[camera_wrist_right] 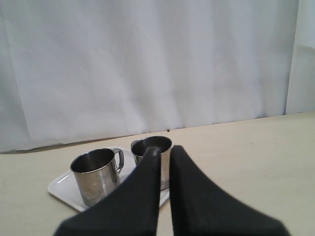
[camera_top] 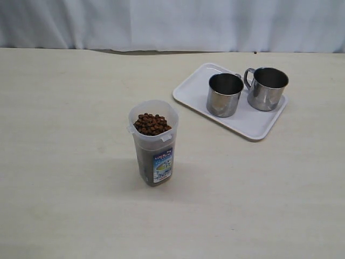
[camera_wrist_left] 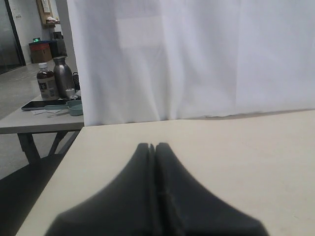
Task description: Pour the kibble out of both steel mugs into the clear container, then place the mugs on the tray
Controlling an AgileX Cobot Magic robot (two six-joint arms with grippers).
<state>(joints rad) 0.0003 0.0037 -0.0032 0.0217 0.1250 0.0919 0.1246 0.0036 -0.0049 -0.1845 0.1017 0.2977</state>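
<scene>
Knocking over the clear container (camera_top: 153, 143) is the main risk: tall and filled with kibble (camera_top: 152, 123) to somewhat below its rim, it would likely spill under a careless arm sweep. Both steel mugs (camera_top: 224, 95) stand upright on the tray (camera_top: 188, 91), beyond the container to its right. Left gripper (camera_wrist_left: 151, 146) and right gripper (camera_wrist_right: 166, 149): jaws pressed together, holding nothing. The table (camera_top: 64, 172) is pale and matte; a white curtain (camera_top: 172, 24) hangs behind the container.

Reddish-brown kibble (camera_top: 152, 123), shiny silver mugs (camera_top: 224, 95), white tray (camera_top: 190, 90), beige table (camera_top: 64, 162).
</scene>
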